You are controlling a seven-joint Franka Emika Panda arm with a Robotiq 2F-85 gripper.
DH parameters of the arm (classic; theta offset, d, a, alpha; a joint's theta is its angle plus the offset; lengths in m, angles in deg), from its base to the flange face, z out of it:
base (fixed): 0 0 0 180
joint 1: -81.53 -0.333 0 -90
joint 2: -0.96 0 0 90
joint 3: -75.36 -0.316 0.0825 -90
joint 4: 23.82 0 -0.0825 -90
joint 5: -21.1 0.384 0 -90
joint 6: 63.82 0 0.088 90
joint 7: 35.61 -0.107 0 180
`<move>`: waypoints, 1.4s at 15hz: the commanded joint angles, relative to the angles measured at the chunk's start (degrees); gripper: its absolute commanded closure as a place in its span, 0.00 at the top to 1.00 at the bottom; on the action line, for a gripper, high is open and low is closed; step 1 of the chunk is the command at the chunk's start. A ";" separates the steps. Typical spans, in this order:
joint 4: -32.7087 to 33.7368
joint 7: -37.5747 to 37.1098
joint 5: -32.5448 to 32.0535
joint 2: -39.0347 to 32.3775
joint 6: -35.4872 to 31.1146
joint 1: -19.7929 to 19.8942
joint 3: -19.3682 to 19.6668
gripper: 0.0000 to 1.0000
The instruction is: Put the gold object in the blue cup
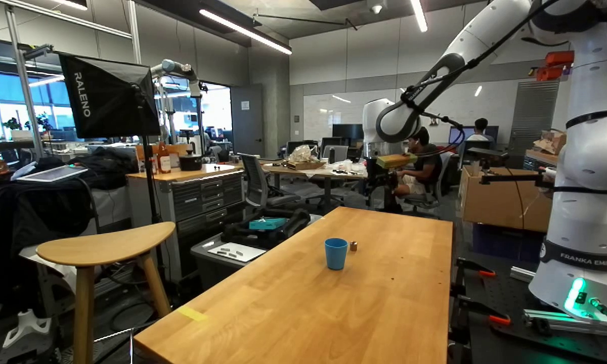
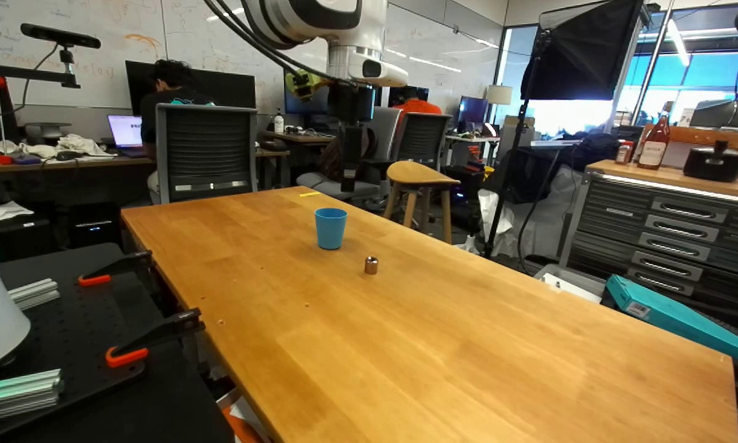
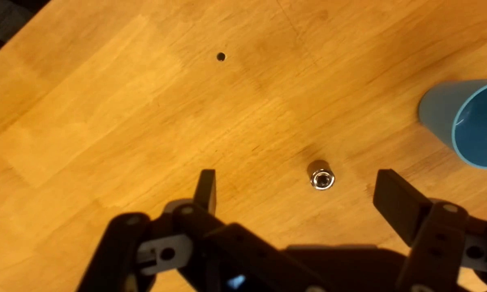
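Your likeliest trouble was an off-centre grasp. In the wrist view the gold object (image 3: pixel 321 176) stood upright on the table (image 3: pixel 146 101), nearer the finger (image 3: pixel 401 207) at its three o'clock than the one at nine; closing without a correction would probably have made that nearer finger strike first and nudge or topple it. The blue cup (image 3: pixel 464 121) posed the second risk: it stood near the object, at its two o'clock and that same finger's one o'clock, so a careless descent might have clipped its rim and tipped it. Small, round and shiny (coppery in both exterior views, silvery about its top from the wrist), the object could also have slipped from a shallow pinch and rolled.

Your gripper (image 3: pixel 296 174) had its fingers spread wide, leaving far more room than the object needed. It held nothing and touched nothing: both exterior views showed it hanging well above the table. The object was not yet in the cup; in an exterior view the blue cup (image 2: pixel 331 229) stood upright at about the object's ten o'clock, with a gap between them.
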 commanded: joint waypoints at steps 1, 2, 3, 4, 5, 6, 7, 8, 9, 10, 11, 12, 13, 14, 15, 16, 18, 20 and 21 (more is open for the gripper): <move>1.71 -0.75 0.60 -2.19 1.59 -1.71 1.58 1.00; 1.98 -1.50 0.57 -3.21 0.18 -1.85 1.65 1.00; 2.49 -2.69 0.18 -4.39 -0.98 -2.12 1.70 1.00; 3.37 -3.61 -0.11 -6.00 -1.89 -2.37 1.79 1.00; 4.33 -4.23 -0.15 -7.48 -2.22 -2.70 1.90 1.00; 5.47 -5.37 -0.49 -9.18 -2.93 -3.06 2.18 1.00; 6.65 -5.90 -0.17 -10.81 -3.10 -3.46 2.38 1.00; 8.09 -6.83 -0.48 -12.69 -3.54 -3.81 2.96 1.00; 9.44 -7.60 -0.58 -14.44 -3.78 -4.29 3.48 1.00; 10.73 -8.04 -0.17 -16.03 -3.75 -4.72 3.90 1.00; 11.60 -8.42 -0.01 -17.24 -3.63 -5.09 4.49 1.00; 12.45 -8.89 0.08 -18.51 -3.68 -5.52 5.00 1.00; 12.77 -9.57 -0.49 -19.52 -3.82 -6.05 5.66 1.00; 13.03 -10.12 -0.89 -20.60 -4.19 -6.59 6.22 1.00; 13.20 -10.39 -0.68 -21.58 -4.57 -6.99 6.58 1.00; 13.47 -10.61 -0.49 -22.61 -4.90 -7.36 6.93 1.00; 13.44 -11.76 -0.91 -24.81 -7.11 -8.49 7.76 1.00; 13.52 -12.83 -0.51 -26.92 -9.59 -9.36 8.47 1.00; 13.84 -13.18 -0.14 -28.02 -10.44 -9.75 8.73 1.00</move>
